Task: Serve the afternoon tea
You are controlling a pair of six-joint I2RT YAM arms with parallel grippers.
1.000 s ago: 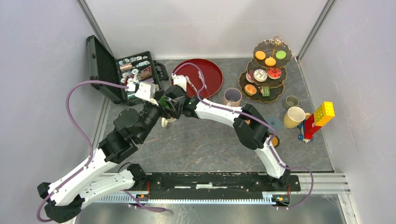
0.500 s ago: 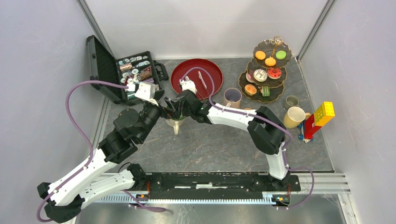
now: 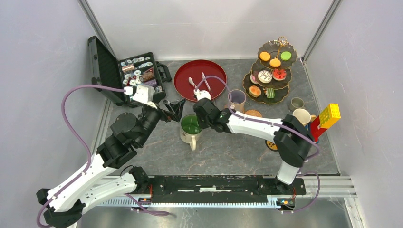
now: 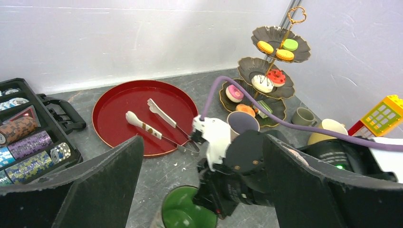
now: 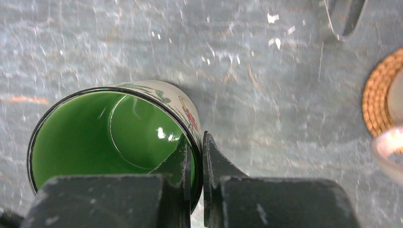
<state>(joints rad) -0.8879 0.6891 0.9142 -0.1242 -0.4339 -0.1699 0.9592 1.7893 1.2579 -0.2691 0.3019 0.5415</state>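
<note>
The green-lined mug [image 3: 191,126] stands upright on the table, left of centre, its handle toward the near edge. My right gripper [image 5: 196,148] is shut on the green-lined mug [image 5: 114,137] at its right rim, one finger inside and one outside. My left gripper [image 3: 173,108] hangs open just left of the mug, holding nothing. The three-tier stand [image 3: 272,71] with toy cakes is at the back right. A beige mug [image 3: 236,99], a yellow mug [image 3: 299,118] and a small grey mug [image 3: 297,103] stand near it.
The round red tray [image 3: 214,71] with tongs [image 3: 205,83] lies behind the mug. An open black case [image 3: 107,66] sits at the back left. A yellow and red toy block [image 3: 327,119] is at the right edge. Two coasters [image 3: 253,114] lie under the right arm.
My right gripper closed on the mug's rim and drew the mug to the right and nearer. My left gripper is off the mug and has barely moved.
</note>
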